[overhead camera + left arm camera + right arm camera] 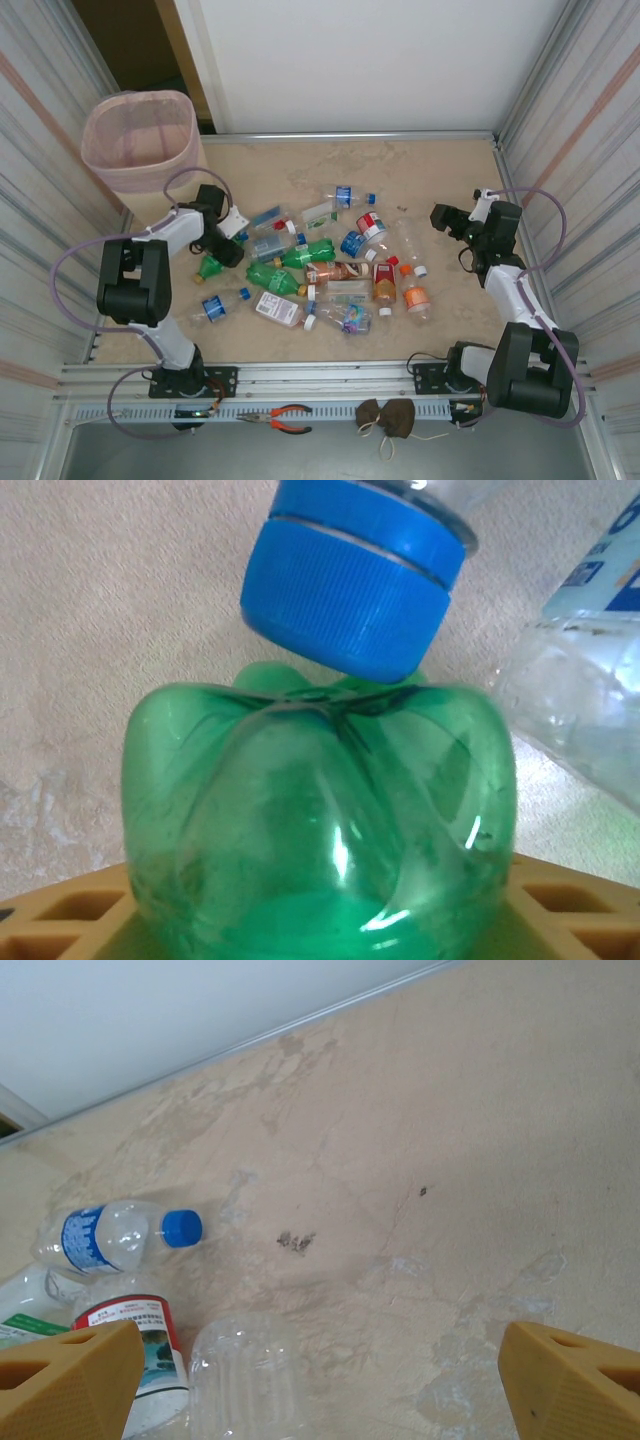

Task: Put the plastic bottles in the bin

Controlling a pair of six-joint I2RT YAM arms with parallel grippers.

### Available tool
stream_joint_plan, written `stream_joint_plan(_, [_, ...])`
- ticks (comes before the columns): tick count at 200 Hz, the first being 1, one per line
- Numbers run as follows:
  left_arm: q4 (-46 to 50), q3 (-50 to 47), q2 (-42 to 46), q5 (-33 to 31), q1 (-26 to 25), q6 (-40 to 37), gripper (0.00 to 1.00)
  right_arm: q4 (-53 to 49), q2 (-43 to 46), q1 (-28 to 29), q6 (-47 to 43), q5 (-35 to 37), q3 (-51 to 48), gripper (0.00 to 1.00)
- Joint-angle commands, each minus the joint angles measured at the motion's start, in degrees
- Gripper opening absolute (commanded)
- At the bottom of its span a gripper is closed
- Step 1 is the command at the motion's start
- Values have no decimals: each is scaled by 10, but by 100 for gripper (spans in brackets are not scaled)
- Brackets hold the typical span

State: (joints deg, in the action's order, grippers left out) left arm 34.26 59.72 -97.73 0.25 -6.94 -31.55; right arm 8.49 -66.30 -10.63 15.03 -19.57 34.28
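Your left pincer [223, 249] grips a green bottle [320, 810] lying on the bench [450, 170], your right pincer [320, 1380] gapes open; next you must lift it clear and over the bin [140, 168] beyond.

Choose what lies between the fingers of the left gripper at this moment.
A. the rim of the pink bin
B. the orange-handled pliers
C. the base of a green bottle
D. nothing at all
C: in the left wrist view, the ribbed base of the green bottle fills the space between the yellow fingers of the left gripper, with a blue cap just beyond it.
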Motion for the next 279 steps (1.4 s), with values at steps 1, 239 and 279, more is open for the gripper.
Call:
stream_joint_plan(1, [9,13,3,-6,-4,0,60,2,7,-4,13,-1,13,90])
stream_joint_plan(239, [12,323,276,36,37,191,49,-111,133,-2,20,4,62,90])
stream_joint_plan(279, [-23,414,201,35,77,217,48,-133,144,-2,14,12,76,90])
